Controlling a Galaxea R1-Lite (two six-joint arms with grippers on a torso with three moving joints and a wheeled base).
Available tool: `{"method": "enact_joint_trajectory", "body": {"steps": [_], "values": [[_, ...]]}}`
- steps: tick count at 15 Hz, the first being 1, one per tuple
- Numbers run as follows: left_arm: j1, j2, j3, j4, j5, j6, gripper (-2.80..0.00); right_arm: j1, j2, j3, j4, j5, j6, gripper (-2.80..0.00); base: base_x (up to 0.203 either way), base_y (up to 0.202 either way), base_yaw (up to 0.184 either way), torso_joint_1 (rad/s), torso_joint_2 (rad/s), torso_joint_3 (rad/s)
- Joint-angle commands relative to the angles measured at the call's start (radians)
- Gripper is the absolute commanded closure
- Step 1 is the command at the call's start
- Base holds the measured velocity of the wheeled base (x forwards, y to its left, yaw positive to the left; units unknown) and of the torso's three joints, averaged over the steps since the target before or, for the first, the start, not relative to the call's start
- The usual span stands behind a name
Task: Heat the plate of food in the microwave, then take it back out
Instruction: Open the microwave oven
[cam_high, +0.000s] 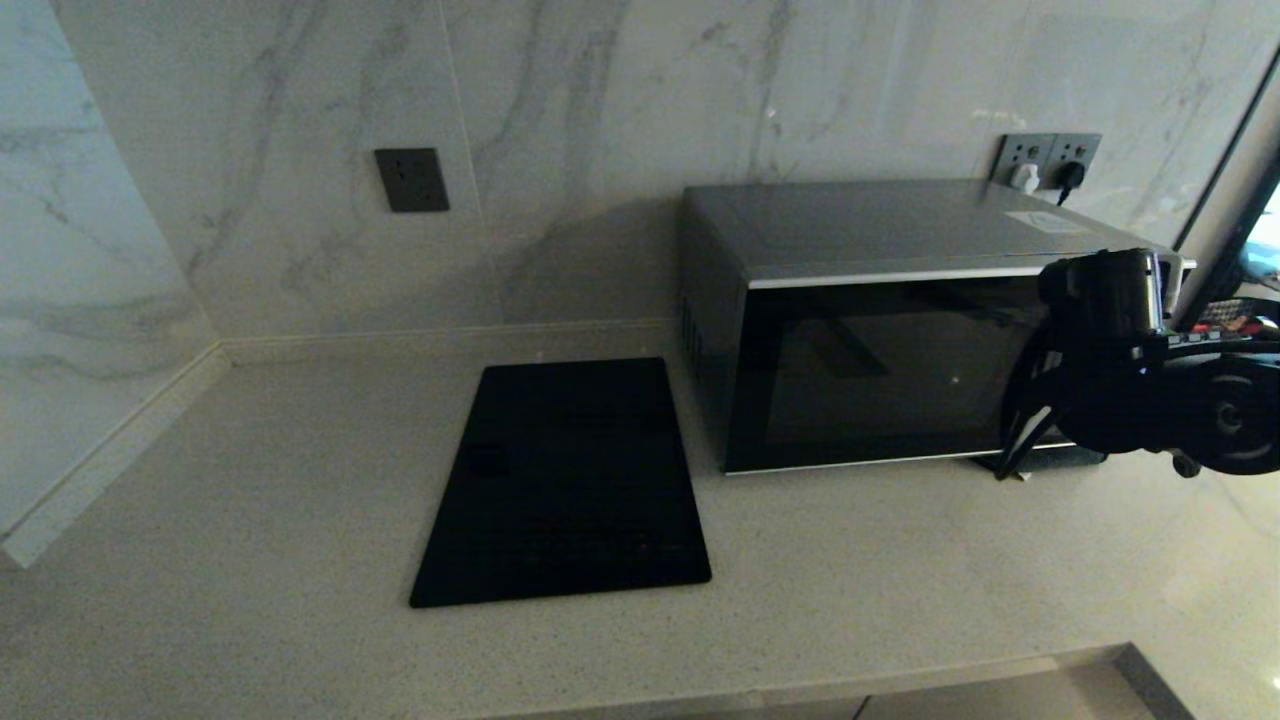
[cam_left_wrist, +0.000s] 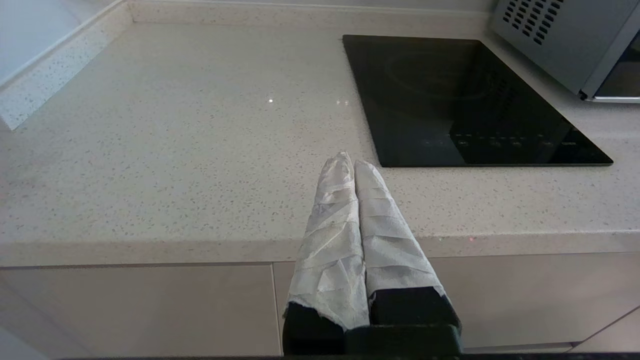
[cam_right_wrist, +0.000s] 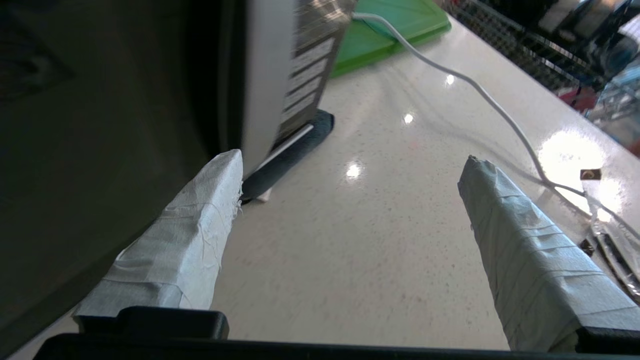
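Microwave (cam_high: 880, 330) on the countertop (cam_high: 250, 500), door shut; right gripper (cam_right_wrist: 350, 235) at its handle side, jaws wide and empty; left gripper (cam_left_wrist: 356, 200) parked, pressed closed; plate of food nowhere in view; stage of task undetermined

Silver-grey microwave (cam_high: 880, 230), black cooktop (cam_high: 565, 480)

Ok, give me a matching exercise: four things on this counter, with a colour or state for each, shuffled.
Things:
1 microwave
2 cooktop
3 left gripper
4 right gripper

States:
A open, beside the microwave's front
B flat and black
C door closed
D shut, over the counter edge

Pairs: 1-C, 2-B, 3-D, 4-A
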Motion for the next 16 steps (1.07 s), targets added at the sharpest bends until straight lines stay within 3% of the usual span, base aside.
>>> {"method": "enact_joint_trajectory", "body": {"steps": [1,4,16], "values": [[0.000,0.002,0.000,0.000,0.001,-0.001,0.00,-0.043,0.033,-0.018,-0.003,0.001,0.001,-2.80,0.000,0.000,0.000,0.000,0.00,0.000],[0.000,0.002,0.000,0.000,0.001,-0.001,0.00,-0.058,0.047,-0.029,-0.004,0.043,0.009,-2.80,0.000,0.000,0.000,0.000,0.00,0.000],[0.000,0.002,0.000,0.000,0.001,-0.001,0.00,-0.061,0.119,-0.123,-0.001,0.065,-0.010,-2.80,0.000,0.000,0.000,0.000,0.00,0.000]]}}
